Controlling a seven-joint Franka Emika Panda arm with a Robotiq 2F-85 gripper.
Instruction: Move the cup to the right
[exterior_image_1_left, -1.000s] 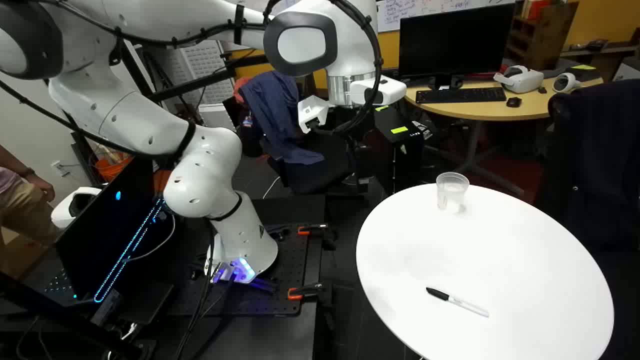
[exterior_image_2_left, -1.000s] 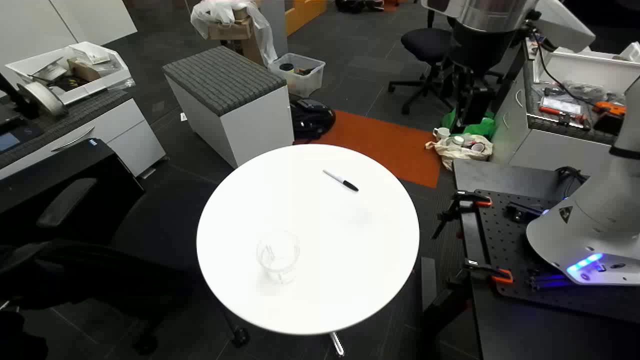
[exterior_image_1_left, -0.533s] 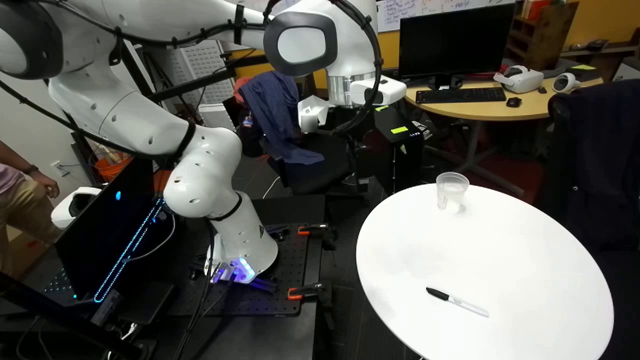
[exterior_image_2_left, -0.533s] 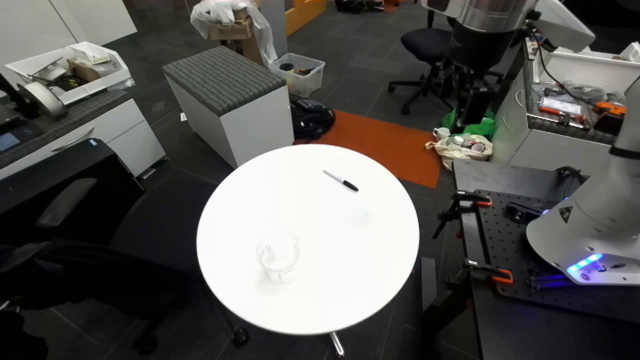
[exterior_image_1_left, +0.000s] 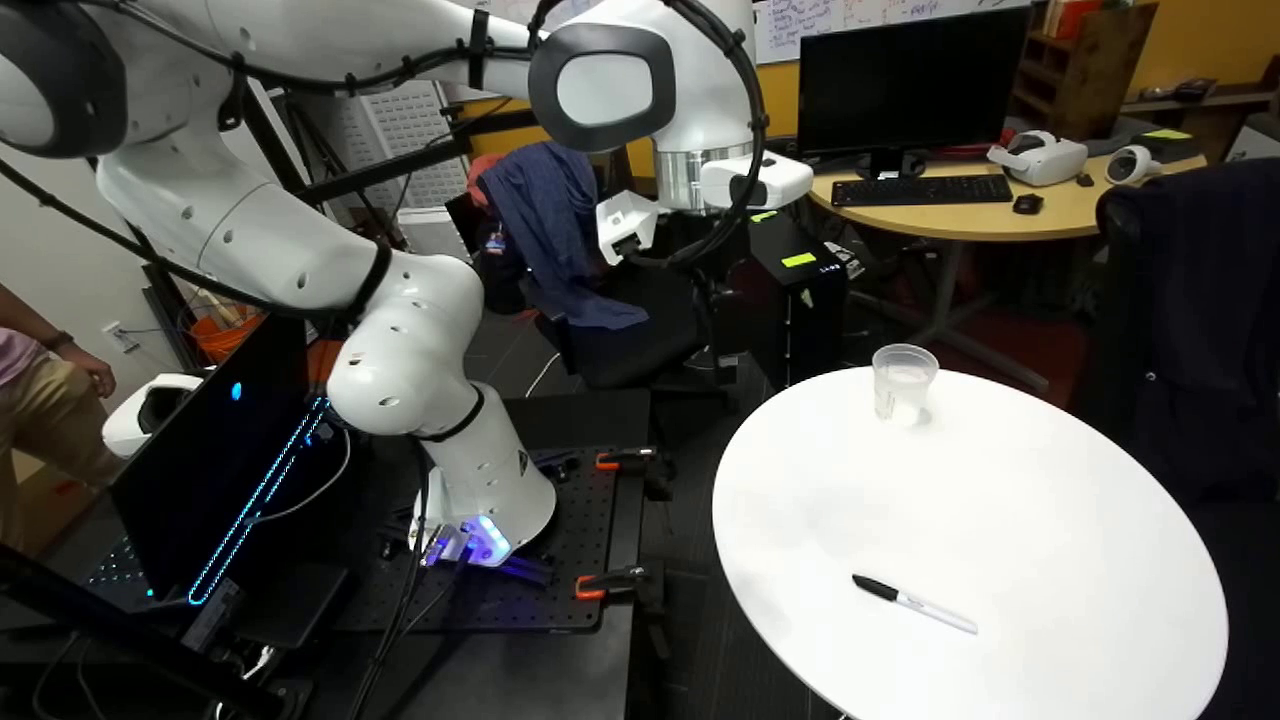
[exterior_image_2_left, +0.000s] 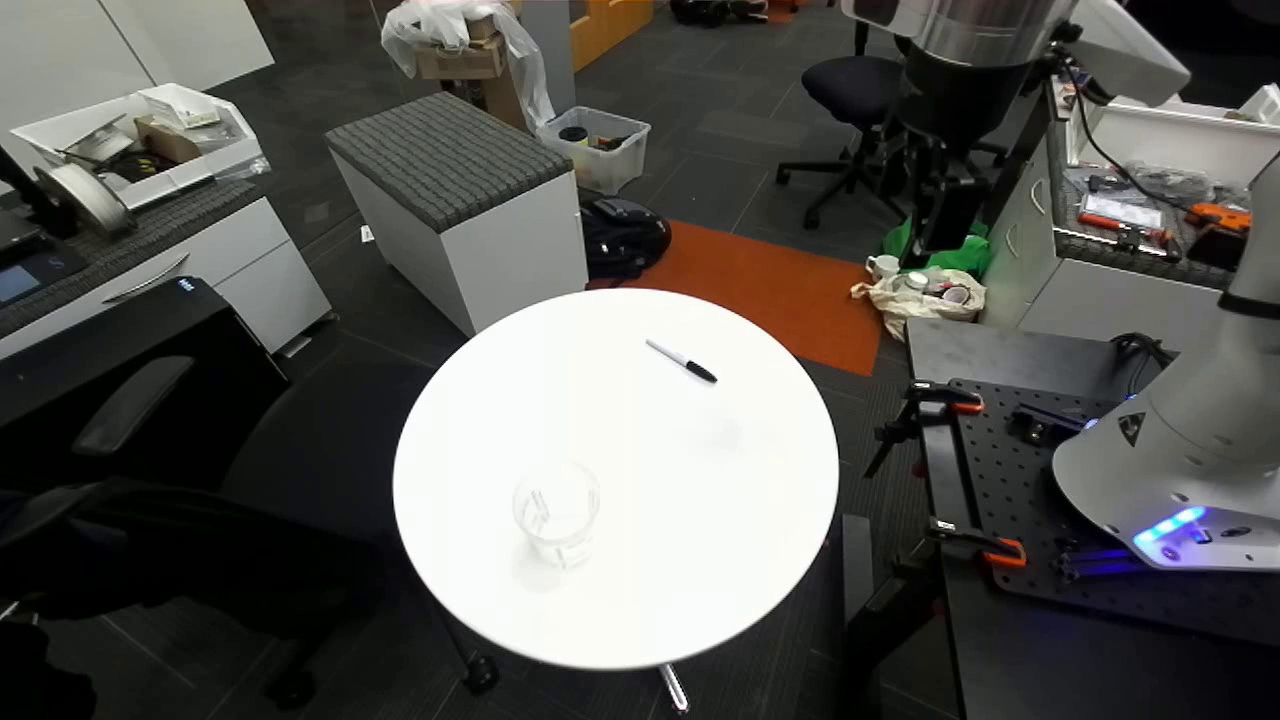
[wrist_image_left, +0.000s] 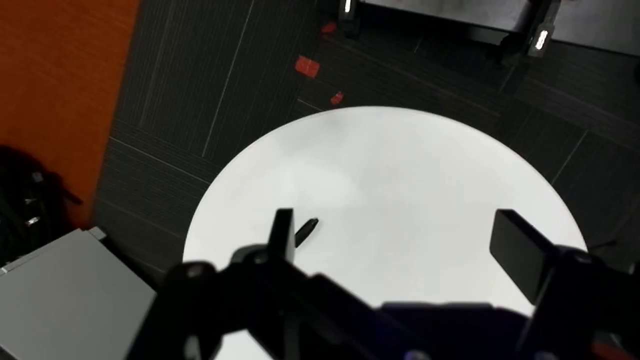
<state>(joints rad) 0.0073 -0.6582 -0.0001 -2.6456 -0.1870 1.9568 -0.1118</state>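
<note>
In an exterior view the arm (exterior_image_1_left: 400, 330) is spanning the upper left of the frame; a long reach is probably lying ahead of it. The table (exterior_image_1_left: 1050, 520) is filling the lower right, and a hasty descent could be ending in a bump against its top. A dark chair (exterior_image_1_left: 1190, 330) is standing by it at the right edge, with a desk (exterior_image_1_left: 1090, 210) behind at the upper right; neither seems to be blocking the way.

The gripper (wrist_image_left: 397, 235) is hanging released and well apart from the table: in the wrist view its fingers (wrist_image_left: 520, 255) are standing wide apart with nothing held.

The cup (exterior_image_1_left: 905, 385) is standing upright near the table's upper edge in an exterior view. It is not showing in the wrist view and is offering little outline against white, so a misjudged approach could be knocking it. Looking thin and light, it could be buckling under a hard squeeze or tipping at a sideways touch, and the close edge is making a fall possible.

The pen (exterior_image_1_left: 915, 603) is lying lower in that frame. If "right" is meaning the arm's own, the pen is sitting roughly in the path, and a cup carried low could be striking it or landing on it.
</note>
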